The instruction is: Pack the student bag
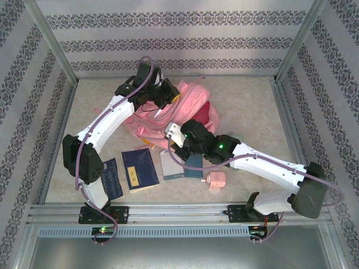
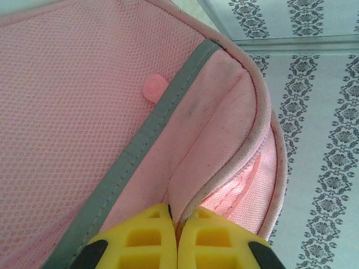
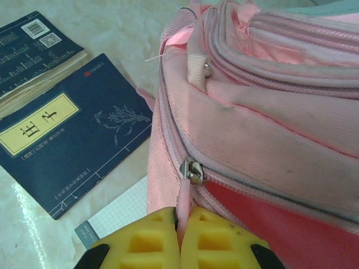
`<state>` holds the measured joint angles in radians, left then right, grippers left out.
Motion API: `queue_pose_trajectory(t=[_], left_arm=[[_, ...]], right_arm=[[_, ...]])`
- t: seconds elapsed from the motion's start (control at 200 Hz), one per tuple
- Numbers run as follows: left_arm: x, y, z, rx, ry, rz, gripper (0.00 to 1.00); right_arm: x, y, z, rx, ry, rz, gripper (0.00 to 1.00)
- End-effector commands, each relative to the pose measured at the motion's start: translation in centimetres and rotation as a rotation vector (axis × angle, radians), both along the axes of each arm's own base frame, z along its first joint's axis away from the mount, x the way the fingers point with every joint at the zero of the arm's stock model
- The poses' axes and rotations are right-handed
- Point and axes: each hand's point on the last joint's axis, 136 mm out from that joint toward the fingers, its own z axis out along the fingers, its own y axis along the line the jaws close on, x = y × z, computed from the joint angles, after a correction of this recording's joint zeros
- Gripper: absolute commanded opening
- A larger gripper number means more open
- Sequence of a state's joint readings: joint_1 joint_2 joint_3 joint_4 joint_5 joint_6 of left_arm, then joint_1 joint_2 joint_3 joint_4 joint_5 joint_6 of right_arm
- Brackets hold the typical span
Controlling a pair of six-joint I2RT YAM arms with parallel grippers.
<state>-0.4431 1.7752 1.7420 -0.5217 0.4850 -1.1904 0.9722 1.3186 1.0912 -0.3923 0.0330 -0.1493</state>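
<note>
Bag [image 1: 196, 103] lies mid-table [image 1: 247, 112], toward the far edge; books [image 1: 140, 169] sit along the near edge. Left gripper [image 2: 176, 238] is closed, pinching a fold of bag fabric; right gripper [image 3: 180, 224] is closed on the pink tab [image 3: 182, 196] under the zip slider [image 3: 191, 171]. My judgement: draw the tab along the zip line, not upward; left should give counter-tension; go slowly, or the tab may slip.

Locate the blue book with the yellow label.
Top view, left of centre: blue book lies between a darker book and a notebook, nearside of the student bag.
</note>
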Motion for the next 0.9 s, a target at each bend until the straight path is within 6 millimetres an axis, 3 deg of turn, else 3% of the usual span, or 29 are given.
queue_pose_trajectory(t=[0.0, 0.235, 0.345, 0.729, 0.899], left_arm=[[0.9, 0.0, 7.2, -0.171, -0.167, 0.063, 0.0], [1.8, 0.0, 8.1, -0.234, -0.168, 0.115, 0.0], [2.0, 0.0, 8.4, -0.236, -0.173, 0.123, 0.0], [2.4, 0.1, 7.9, -0.269, -0.153, 0.159, 0.0], [2.6, 0.1, 7.2, -0.281, -0.13, 0.18, 0.0]], right_arm=[[-1.1, 1.6, 1.4, 0.053, 0.024, 0.047, 0.0], [1.0, 2.1, 0.4, -0.039, -0.022, -0.04, 0.0], [0.8, 2.8, 0.2, -0.058, -0.038, -0.022, 0.0], [1.5, 5.0, -1.2, -0.124, -0.047, -0.054, 0.0], [2.3, 6.3, -1.6, -0.175, -0.06, -0.08, 0.05]])
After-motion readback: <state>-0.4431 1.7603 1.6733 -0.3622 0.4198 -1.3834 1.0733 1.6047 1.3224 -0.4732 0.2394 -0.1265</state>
